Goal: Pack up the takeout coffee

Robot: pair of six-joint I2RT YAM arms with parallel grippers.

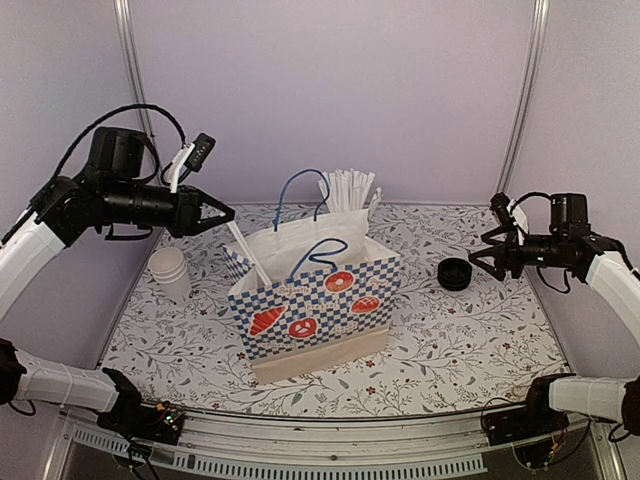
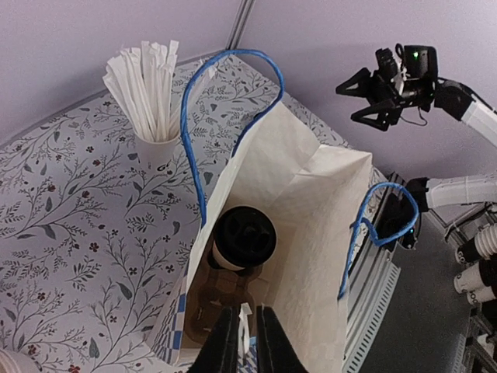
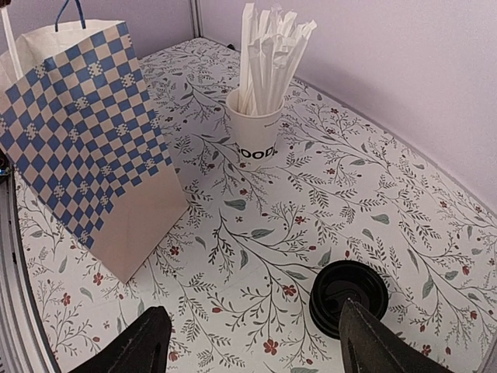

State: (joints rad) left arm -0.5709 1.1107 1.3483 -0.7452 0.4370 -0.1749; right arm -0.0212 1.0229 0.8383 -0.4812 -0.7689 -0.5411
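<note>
Currently the takeout coffee (image 2: pixel 243 237) stands upright inside the checkered paper bag (image 1: pixel 320 300), down on its floor. From my left wrist view I look straight down on its round black top, with only a sliver of the white cup wall showing beneath; any lettering is hidden from me. My left pincer (image 2: pixel 247 342) hangs over the bag's mouth, its fingers nearly together on a thin white straw (image 1: pixel 250 255) that slants down into the bag. My right pincer (image 1: pixel 478 258) is off to the right, fingers spread wide and holding nothing, hovering above a stack of black lids (image 3: pixel 349 295) on the surface (image 3: pixel 256 233). A cup of straws (image 3: pixel 256 140) stands behind the bag.
</note>
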